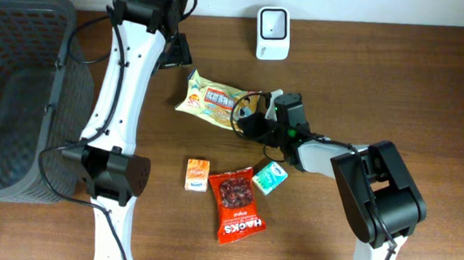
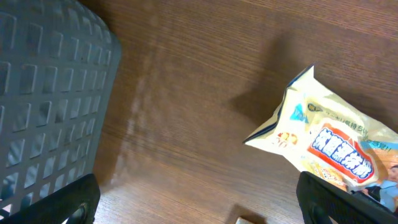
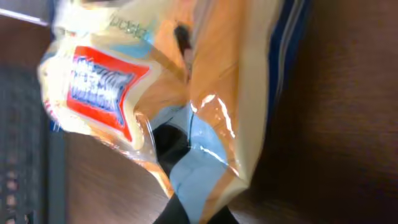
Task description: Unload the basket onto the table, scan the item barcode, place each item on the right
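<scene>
The item, a yellow snack bag [image 1: 216, 98] with red and blue print, lies on the wooden table below the white barcode scanner [image 1: 271, 33]. My right gripper [image 1: 251, 117] is shut on the bag's right end. In the right wrist view the bag [image 3: 186, 81] fills the frame and its blue corner is pinched between the dark jaws of that gripper [image 3: 194, 202]. No barcode shows. My left gripper [image 1: 174, 54] hovers open just left of the bag's other end. Its wrist view has the bag [image 2: 336, 140] at the right and nothing between the fingers of the gripper [image 2: 199, 208].
A dark plastic basket [image 1: 14, 90] fills the left side, also seen as the basket [image 2: 50, 93] in the left wrist view. Nearer the front lie a small orange box [image 1: 197, 174], a red snack pouch [image 1: 237, 204] and a teal packet [image 1: 270, 177].
</scene>
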`<control>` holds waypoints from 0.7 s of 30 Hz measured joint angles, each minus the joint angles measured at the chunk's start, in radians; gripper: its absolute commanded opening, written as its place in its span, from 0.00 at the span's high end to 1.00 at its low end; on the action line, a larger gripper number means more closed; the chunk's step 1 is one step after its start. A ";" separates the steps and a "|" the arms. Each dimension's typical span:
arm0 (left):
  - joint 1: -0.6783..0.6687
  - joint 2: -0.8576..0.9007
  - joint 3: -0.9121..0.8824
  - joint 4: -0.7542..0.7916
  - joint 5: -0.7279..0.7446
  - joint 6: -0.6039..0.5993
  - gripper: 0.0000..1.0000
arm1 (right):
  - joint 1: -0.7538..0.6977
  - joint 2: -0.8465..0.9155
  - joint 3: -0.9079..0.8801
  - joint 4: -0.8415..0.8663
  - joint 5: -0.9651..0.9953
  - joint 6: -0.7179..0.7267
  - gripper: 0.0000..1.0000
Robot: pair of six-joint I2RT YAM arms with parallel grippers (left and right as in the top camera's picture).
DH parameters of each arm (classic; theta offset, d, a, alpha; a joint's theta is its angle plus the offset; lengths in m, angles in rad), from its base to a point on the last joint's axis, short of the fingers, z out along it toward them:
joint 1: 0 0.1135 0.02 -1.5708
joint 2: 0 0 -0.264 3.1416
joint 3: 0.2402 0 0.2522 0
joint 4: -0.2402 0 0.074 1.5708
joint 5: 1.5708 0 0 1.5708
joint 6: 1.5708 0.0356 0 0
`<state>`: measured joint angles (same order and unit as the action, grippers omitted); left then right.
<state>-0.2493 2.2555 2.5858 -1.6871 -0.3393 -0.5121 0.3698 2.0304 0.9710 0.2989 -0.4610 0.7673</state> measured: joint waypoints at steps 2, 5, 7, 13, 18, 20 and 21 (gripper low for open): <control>0.000 0.000 0.000 0.000 0.000 0.000 0.01 | -0.025 -0.042 0.030 -0.179 0.000 -0.063 0.96; 0.000 0.000 0.000 -0.001 0.000 0.000 0.01 | -0.072 -0.176 0.134 -0.590 0.129 -0.235 0.96; 0.000 0.000 0.000 0.001 0.000 0.000 0.01 | -0.069 -0.255 0.237 -0.801 0.262 -0.315 0.96; 0.000 0.002 0.000 0.000 0.000 0.000 0.01 | 0.002 -0.397 0.454 -1.252 0.815 -0.489 0.96; 0.000 0.011 0.000 0.000 0.000 0.000 0.01 | 0.000 -0.388 0.452 -1.342 0.962 -0.508 0.96; 0.000 0.011 0.000 0.000 0.000 0.000 0.01 | 0.001 -0.387 0.452 -1.313 0.929 -0.497 0.96; 0.000 0.011 0.000 0.001 0.000 0.000 0.01 | 0.002 -0.387 0.452 -1.278 0.890 -0.491 0.96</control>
<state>-0.2489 2.2669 2.5858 -1.6863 -0.3393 -0.5121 0.3714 1.6432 1.4231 -0.9791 0.4290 0.2760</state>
